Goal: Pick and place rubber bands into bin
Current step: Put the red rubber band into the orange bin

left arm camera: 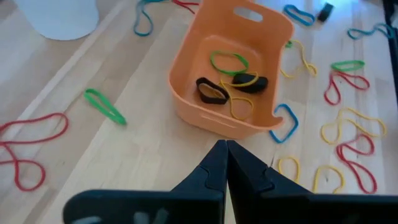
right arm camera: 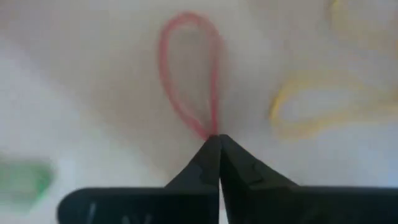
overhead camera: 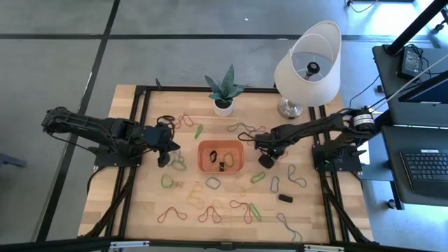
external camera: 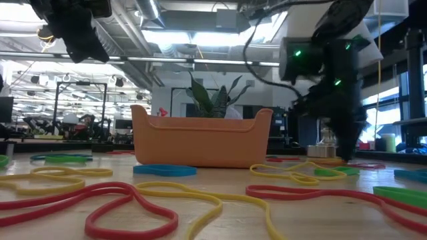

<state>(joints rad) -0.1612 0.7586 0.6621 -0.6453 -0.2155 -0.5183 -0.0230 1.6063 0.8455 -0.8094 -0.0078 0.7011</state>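
- Right wrist view shows the right gripper (right arm camera: 217,138) with its fingers pressed together on the near end of a red rubber band (right arm camera: 186,74), pinching it at the tips.
- That red loop stretches straight away from the fingertips, toward twelve o'clock, its long axis in line with the fingers; a yellow band (right arm camera: 323,102) lies just beside it at about two o'clock.
- From above, the right gripper (overhead camera: 267,158) sits just beside the bin (overhead camera: 220,156), at its three o'clock side, so the bin lies toward nine o'clock from the pinched band. I judge the coming move to be a brief reopening of the fingers near the table, then another close.
- Left gripper (overhead camera: 165,157) hangs at the bin's nine o'clock, a little farther off, fingers closed on nothing in its own wrist view.
- Several bands already lie inside the bin (left arm camera: 230,68); many rubber bands (overhead camera: 210,210) remain scattered on the table (overhead camera: 126,203), mostly toward six o'clock of the bin.
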